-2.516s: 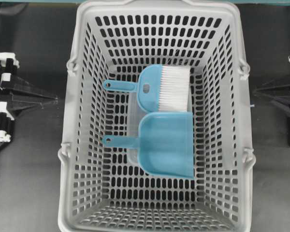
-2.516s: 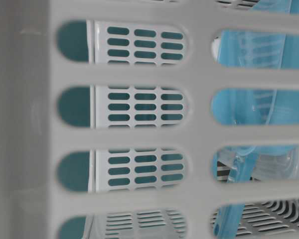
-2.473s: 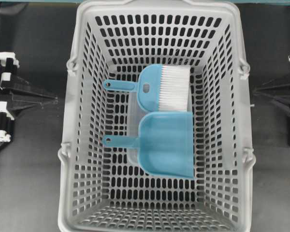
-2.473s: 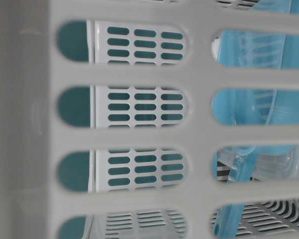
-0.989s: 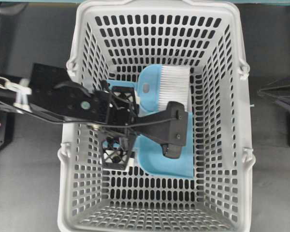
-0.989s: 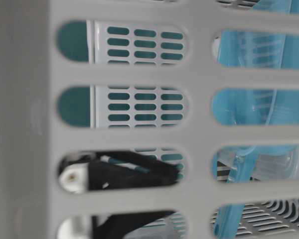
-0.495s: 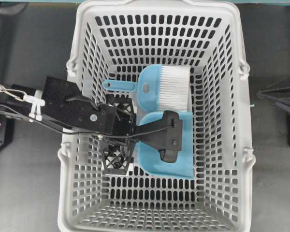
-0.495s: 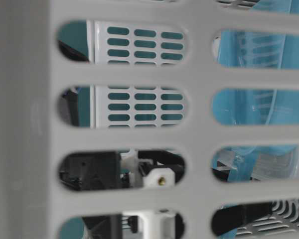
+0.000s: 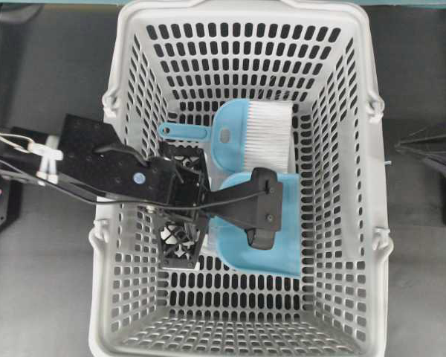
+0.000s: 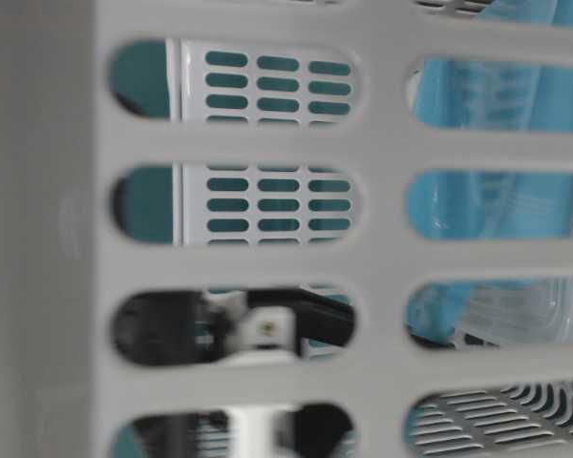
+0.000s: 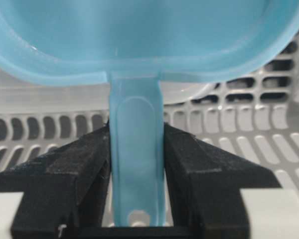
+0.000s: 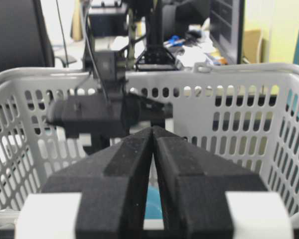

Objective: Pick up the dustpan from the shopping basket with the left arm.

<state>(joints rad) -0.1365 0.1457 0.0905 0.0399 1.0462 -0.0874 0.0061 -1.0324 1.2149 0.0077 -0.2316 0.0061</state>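
Since half a second ago our left arm's black fingers have closed on the flat light blue plastic dustpan's thin handle inside the large grey slotted plastic shopping basket; the blue white-bristled hand brush lies just beside; our right fingers are pressed together.

You have one large light grey plastic shopping basket with slotted walls and floor, and inside it you can count two light blue plastic items: one flat, roughly square dustpan with a thin handle, and one hand brush with white bristles. You also have two black robot arms in view: the left arm reaching over the basket wall, with one lattice-patterned left gripper of two fingers, and the right arm at the edge of the overhead view, with one right gripper of two fingers.
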